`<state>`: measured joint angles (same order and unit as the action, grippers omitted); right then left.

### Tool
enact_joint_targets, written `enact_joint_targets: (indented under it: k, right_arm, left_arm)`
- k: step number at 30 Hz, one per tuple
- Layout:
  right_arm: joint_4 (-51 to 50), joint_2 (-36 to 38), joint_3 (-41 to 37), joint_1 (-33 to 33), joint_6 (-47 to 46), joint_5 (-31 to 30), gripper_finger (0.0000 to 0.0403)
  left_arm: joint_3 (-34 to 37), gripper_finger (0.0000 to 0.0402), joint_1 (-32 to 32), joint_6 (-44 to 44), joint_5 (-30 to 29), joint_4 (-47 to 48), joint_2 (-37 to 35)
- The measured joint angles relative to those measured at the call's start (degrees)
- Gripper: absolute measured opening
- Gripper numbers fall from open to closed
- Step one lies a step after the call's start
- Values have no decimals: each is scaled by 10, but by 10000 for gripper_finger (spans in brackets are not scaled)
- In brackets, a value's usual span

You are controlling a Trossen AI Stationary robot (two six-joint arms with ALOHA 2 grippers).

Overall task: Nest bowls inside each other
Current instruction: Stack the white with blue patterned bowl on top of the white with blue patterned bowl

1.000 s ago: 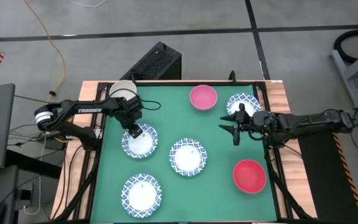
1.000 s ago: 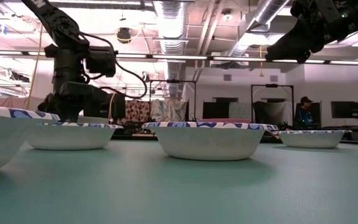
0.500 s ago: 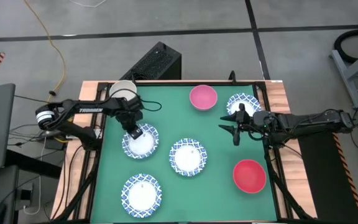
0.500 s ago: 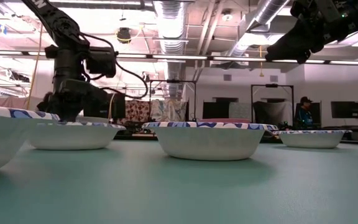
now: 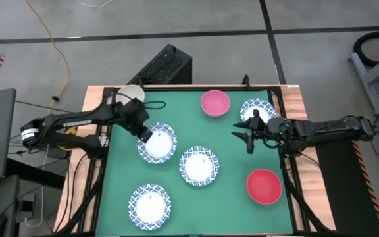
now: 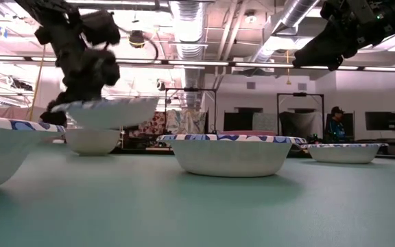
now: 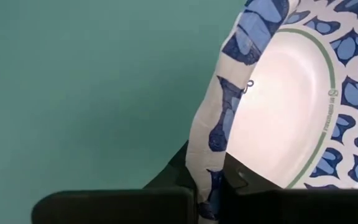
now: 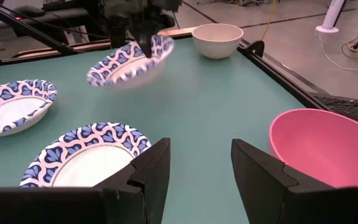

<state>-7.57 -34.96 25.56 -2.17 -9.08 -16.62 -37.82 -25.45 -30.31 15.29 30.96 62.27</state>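
My left gripper [image 5: 145, 133] is shut on a white bowl with a blue patterned rim [image 5: 158, 143], held above the table's left half; the low view shows this bowl [image 6: 108, 111] in the air. Two more blue-rimmed bowls sit on their bases at the middle [image 5: 199, 165] and near left [image 5: 150, 204]. A pink bowl [image 5: 215, 103], a red bowl [image 5: 264, 185] and a cream bowl [image 5: 130, 94] also stand on the table. My right gripper [image 5: 249, 135] hangs open, with nothing between its fingers, beside another blue-rimmed bowl [image 5: 258, 107]. My left gripper pinches the bowl's rim [image 7: 207, 177] on its far-left side, one finger inside the bowl [image 7: 247, 183] and one outside the wall [image 7: 169, 180]. The fingers slant down from the table's left. The bowl is lifted clear of the table and slightly tilted.
The green mat [image 5: 229, 210] has bare room at its near middle and between the bowls. Wooden table edges [image 5: 293, 99] frame it. A black box [image 5: 166, 66] stands beyond the far edge. A person [image 6: 334, 123] is far off in the room.
My left gripper has shut on the rim of the blue-rimmed bowl, risen and tipped less steeply. The bowl, which sat on the mat, now hangs clear of it and has shifted a little toward the table's right and far edge. My right arm has kept still.
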Motion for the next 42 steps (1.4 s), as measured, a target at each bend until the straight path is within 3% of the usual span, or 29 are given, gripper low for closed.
enact_joint_targets:
  k: [9, 25, 34, 42]
  right_arm:
    - [0, 0, 0, 1, -1, -18, 191]
    - [1, 0, 0, 1, -1, -21, 191]
    - [1, 0, 0, 1, 0, -21, 191]
    - [0, 0, 0, 1, -4, -21, 191]
  left_arm:
    - [0, 0, 83, -121, -34, -130, -20]
    - [0, 0, 144, -205, -76, -316, 73]
    - [-86, 0, 175, -182, -92, -309, 168]
    - [-195, 0, 193, -117, -100, -206, 279]
